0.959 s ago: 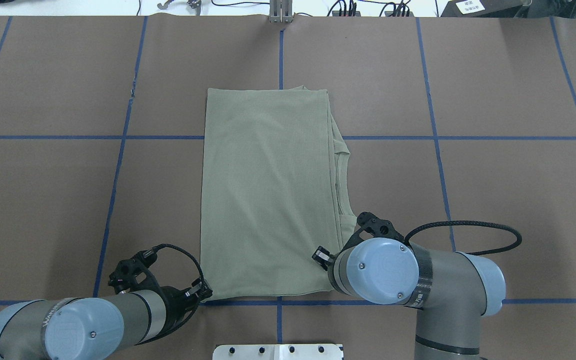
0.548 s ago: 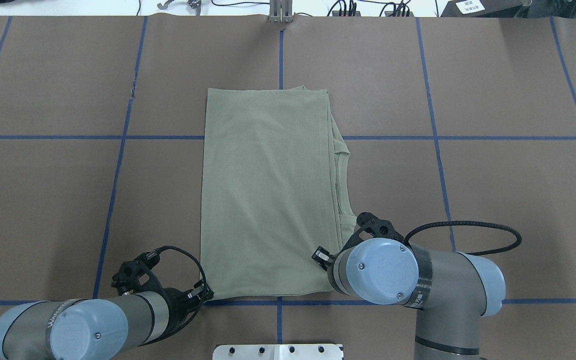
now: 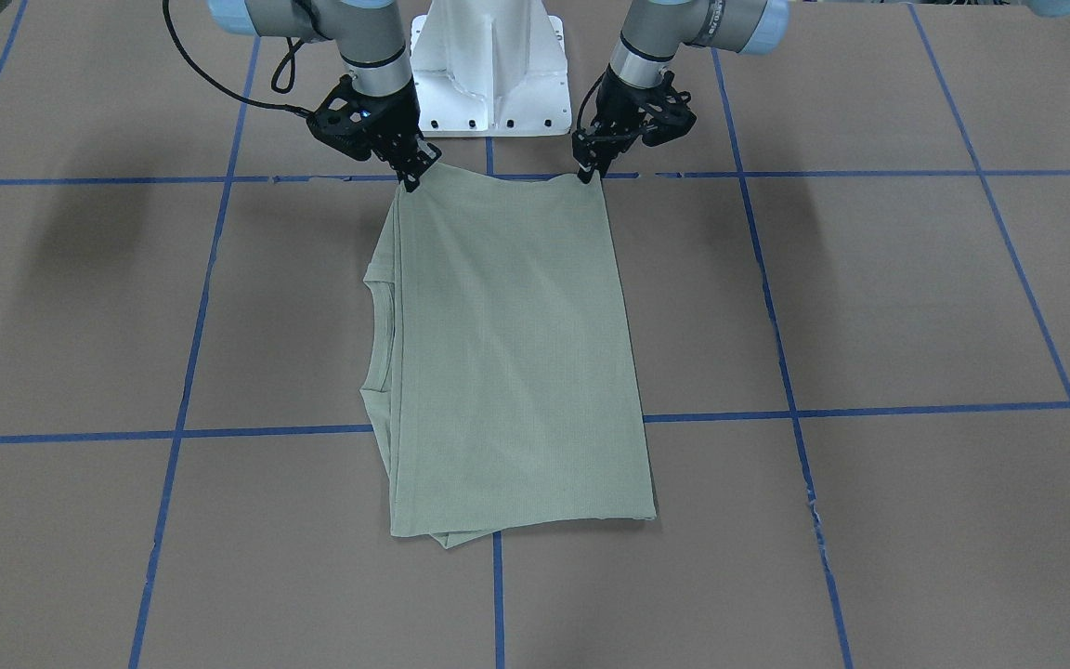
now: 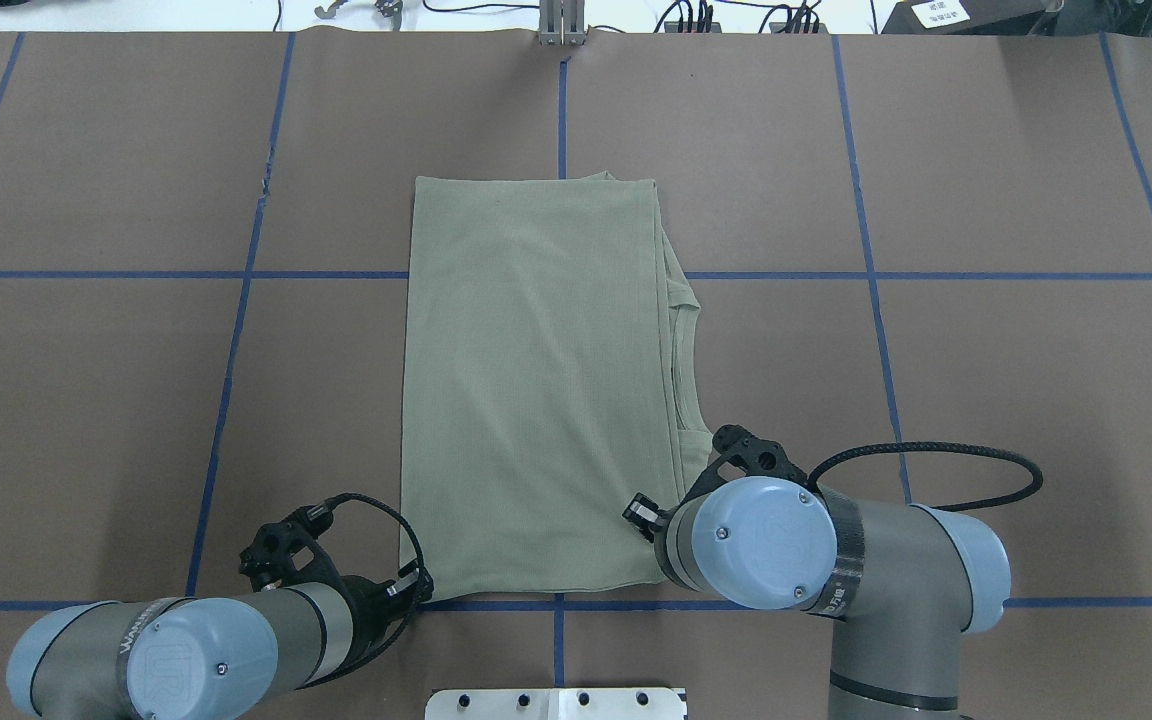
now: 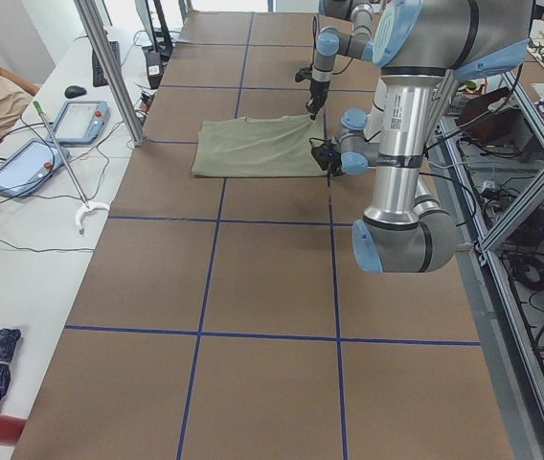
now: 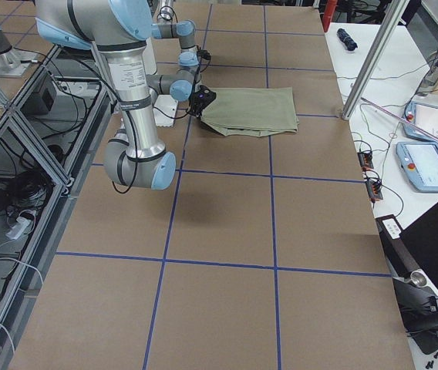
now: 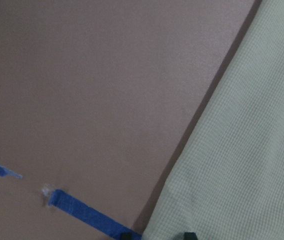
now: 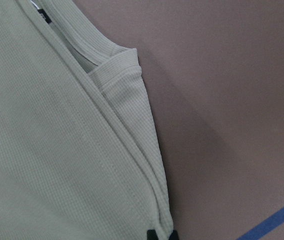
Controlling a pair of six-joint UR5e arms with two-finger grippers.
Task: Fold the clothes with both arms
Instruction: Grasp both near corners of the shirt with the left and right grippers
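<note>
Shirt [image 4: 536, 380]: pale sage-green knit, lies flat mid-table as a long folded rectangle, short edges near and far from the robot. Ribbed collar [image 4: 681, 360] peeks out along the right long side, with a black neck label [image 8: 44, 17] inside it. Extra layers poke out at the far right corner.

Right gripper [image 3: 411, 178]: sits at the near right corner, fingertips [image 8: 152, 235] pressed close together, pinching the shirt's layered edge.

Left gripper [image 3: 588, 172]: sits low at the near left corner, fingertips [image 7: 186, 234] apart, straddling the corner edge, one over cloth, one over the table.

Table [image 4: 986, 400]: brown paper cover with a blue tape grid [image 4: 871, 200]. White pedestal base [image 3: 489, 74] stands between the arms, just behind the near edge.
</note>
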